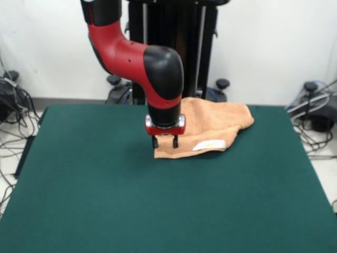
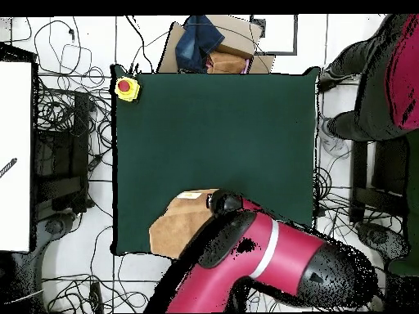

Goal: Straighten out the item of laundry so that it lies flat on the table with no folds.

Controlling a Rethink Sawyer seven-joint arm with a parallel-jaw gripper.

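Note:
The item of laundry [image 1: 215, 126] is a peach-orange towel lying bunched and folded on the far right part of the dark green table [image 1: 105, 200], with a white label [image 1: 209, 144] near its front edge. In the overhead view the towel [image 2: 178, 222] lies at the table's [image 2: 221, 131] lower left, partly hidden under the red arm. My gripper [image 1: 164, 142] hangs over the towel's front left corner, its two dark fingers a little apart and pointing down at the cloth. Nothing is between the fingers.
A yellow box with a red button [image 2: 126, 88] sits on one table corner. A person [image 2: 385, 74] sits beside the table's right edge in the overhead view. Cables and boxes lie on the floor around the table.

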